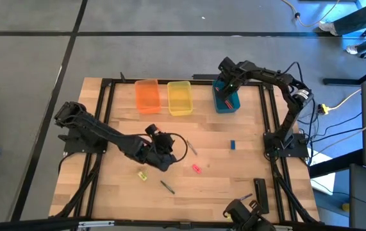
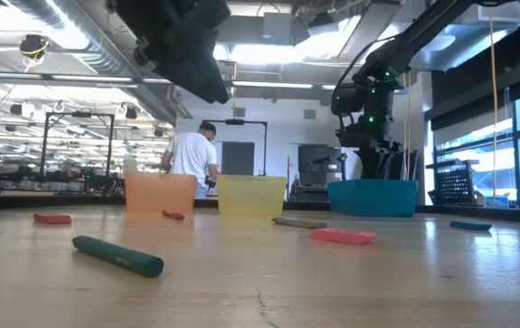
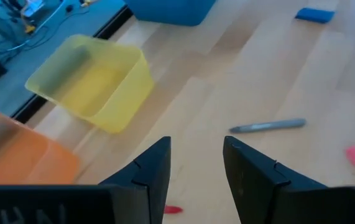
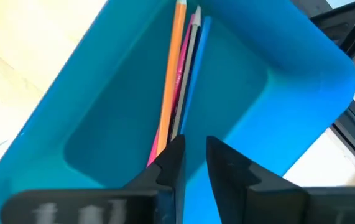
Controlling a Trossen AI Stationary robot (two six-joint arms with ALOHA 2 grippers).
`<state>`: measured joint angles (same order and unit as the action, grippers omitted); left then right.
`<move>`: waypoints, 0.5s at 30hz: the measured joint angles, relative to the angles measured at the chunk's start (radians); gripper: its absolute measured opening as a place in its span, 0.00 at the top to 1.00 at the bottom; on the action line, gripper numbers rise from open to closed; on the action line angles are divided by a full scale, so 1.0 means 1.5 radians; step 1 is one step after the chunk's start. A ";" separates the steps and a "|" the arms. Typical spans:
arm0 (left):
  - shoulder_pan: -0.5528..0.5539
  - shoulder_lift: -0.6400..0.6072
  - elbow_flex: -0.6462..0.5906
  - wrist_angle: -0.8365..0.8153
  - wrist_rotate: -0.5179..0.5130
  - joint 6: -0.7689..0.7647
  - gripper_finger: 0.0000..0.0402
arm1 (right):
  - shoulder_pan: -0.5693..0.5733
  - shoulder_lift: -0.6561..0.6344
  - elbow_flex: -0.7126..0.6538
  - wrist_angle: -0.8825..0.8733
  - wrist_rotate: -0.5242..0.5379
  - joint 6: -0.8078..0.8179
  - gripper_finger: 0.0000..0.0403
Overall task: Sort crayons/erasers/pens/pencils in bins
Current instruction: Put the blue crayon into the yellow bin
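Observation:
My right gripper (image 1: 229, 86) hangs over the teal-blue bin (image 1: 226, 101), fingers a little apart with nothing between them (image 4: 194, 155). Orange, pink-red and blue pencils (image 4: 180, 74) lie in that bin, their upper ends leaning in a corner of its wall. My left gripper (image 1: 160, 153) is open and empty above mid-table (image 3: 196, 168). The orange bin (image 1: 147, 96) and the yellow bin (image 1: 179, 97) stand at the far edge. On the table lie a grey crayon (image 1: 192, 149), a dark green crayon (image 1: 167, 187), and blue (image 1: 232, 145), pink (image 1: 196, 168) and yellow (image 1: 143, 174) erasers.
A long black flat bar (image 1: 261, 192) lies near the front right. In the low view a red eraser (image 2: 52, 219) and a reddish crayon (image 2: 173, 215) lie before the orange bin. A black frame (image 1: 106, 90) borders the table. A person (image 2: 191, 155) stands in the room behind.

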<state>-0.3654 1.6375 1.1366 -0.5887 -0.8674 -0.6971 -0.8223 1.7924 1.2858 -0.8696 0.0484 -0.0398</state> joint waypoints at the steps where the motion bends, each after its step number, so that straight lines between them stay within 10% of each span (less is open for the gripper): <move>1: 0.006 0.000 -0.009 0.001 -0.001 0.000 0.65 | 0.000 0.000 0.000 0.000 0.000 -0.003 0.83; 15: 0.043 0.001 -0.158 0.171 0.197 0.004 0.65 | 0.137 -0.188 0.000 0.009 -0.001 0.074 0.83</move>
<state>-0.3004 1.6386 0.9001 -0.3324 -0.5712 -0.6913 -0.6171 1.5106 1.2858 -0.8554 0.0464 0.0706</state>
